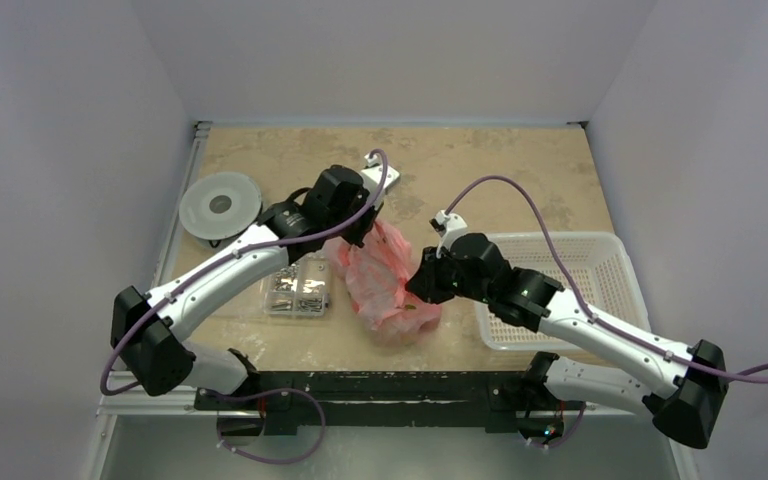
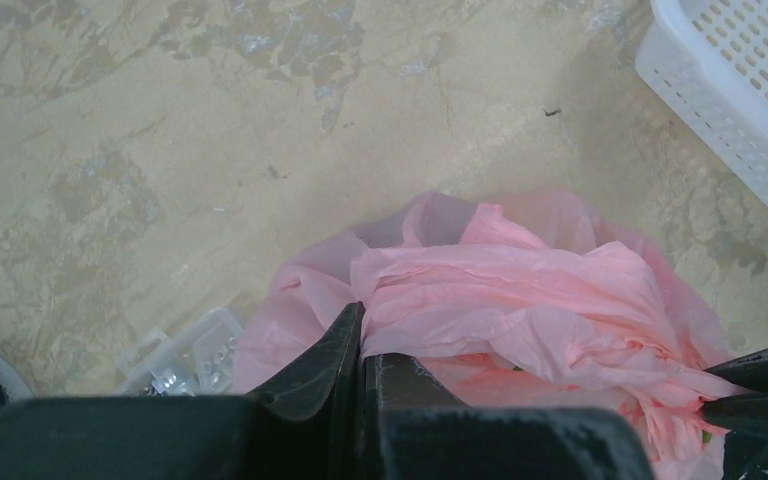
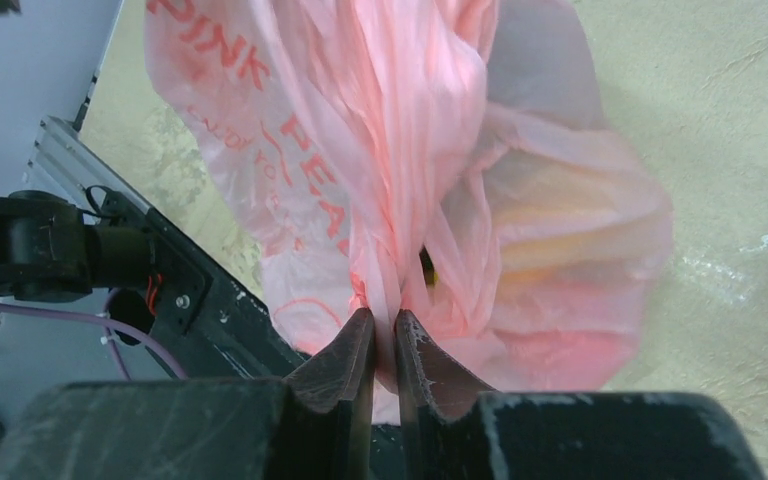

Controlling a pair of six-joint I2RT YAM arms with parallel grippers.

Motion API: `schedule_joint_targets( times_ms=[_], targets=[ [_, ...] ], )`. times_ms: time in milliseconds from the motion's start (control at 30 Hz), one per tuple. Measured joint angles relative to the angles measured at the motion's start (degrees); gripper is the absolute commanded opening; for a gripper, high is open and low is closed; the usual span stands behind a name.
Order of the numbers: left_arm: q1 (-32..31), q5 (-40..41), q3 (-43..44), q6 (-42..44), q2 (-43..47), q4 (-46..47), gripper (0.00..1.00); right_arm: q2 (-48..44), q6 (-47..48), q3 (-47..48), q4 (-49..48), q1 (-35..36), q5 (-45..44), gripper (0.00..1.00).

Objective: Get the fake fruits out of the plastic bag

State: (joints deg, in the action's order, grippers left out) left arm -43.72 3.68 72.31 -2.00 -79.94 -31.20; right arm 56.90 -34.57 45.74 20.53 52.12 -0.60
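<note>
Top external view: the pink plastic bag [image 1: 388,285] lies crumpled on the tan table [image 1: 500,175], near the front edge and between the two arms. The left gripper [image 1: 368,228] is at the bag's far end and the right gripper [image 1: 423,285] is at its right side. Just to the bag's left sits a clear box of small metal parts [image 1: 300,291]. A grey round disc [image 1: 222,204] lies further back on the left. A white perforated basket [image 1: 600,250] stands to the right, under the right arm.

From the left wrist, the left gripper [image 2: 362,332] has its black fingers [image 2: 322,362] pressed together on a bunched fold of the bag [image 2: 520,290]. The film spills out in front of them. A corner of the basket [image 2: 720,110] shows at the top right and the clear box [image 2: 192,358] at the lower left.

From the right wrist, the right gripper [image 3: 384,335] is also pinching. Its two fingers [image 3: 340,360] are nearly closed, with a gathered pleat of the bag [image 3: 380,150] squeezed between them. Red lettering runs across the film. A pale yellow fake fruit [image 3: 560,238] shows dimly through the plastic on the right, inside the bag. I can't tell which fruit it is.
</note>
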Motion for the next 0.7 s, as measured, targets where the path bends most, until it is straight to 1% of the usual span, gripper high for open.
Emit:
schedule_joint_targets(
  times_ms=[267, 433, 533, 600, 667, 700],
  targets=[
    [6.1, -5.1, 1.6, -2.2, -1.1, -1.6, 0.0, -1.4, -0.2, -3.8, -1.2, 0.0, 1.1, 0.08],
    [6.3, -7.7, 2.2, -3.2, -3.3, -2.5, 0.0, -2.3, -1.9, -10.1, -2.8, 0.0, 4.7, 0.07],
    [6.3, -9.4, 2.2, -3.5, -3.8, -3.9, 0.0, -2.4, -3.5, -13.1, -3.6, -0.1, 5.9, 0.08],
    [6.3, -9.8, 2.2, -3.5, -3.8, -4.2, 0.0, -3.1, -3.9, -13.4, -3.5, 0.0, 6.2, 0.11],
    [6.3, -10.0, 2.3, -3.5, -3.8, -4.1, 0.0, -4.1, -3.8, -12.9, -2.6, 0.0, 6.1, 0.17],
    [6.4, -10.2, 2.4, -3.5, -3.8, -4.1, 0.0, -4.4, -3.5, -11.8, -1.2, 0.0, 6.0, 0.22]
  ],
)
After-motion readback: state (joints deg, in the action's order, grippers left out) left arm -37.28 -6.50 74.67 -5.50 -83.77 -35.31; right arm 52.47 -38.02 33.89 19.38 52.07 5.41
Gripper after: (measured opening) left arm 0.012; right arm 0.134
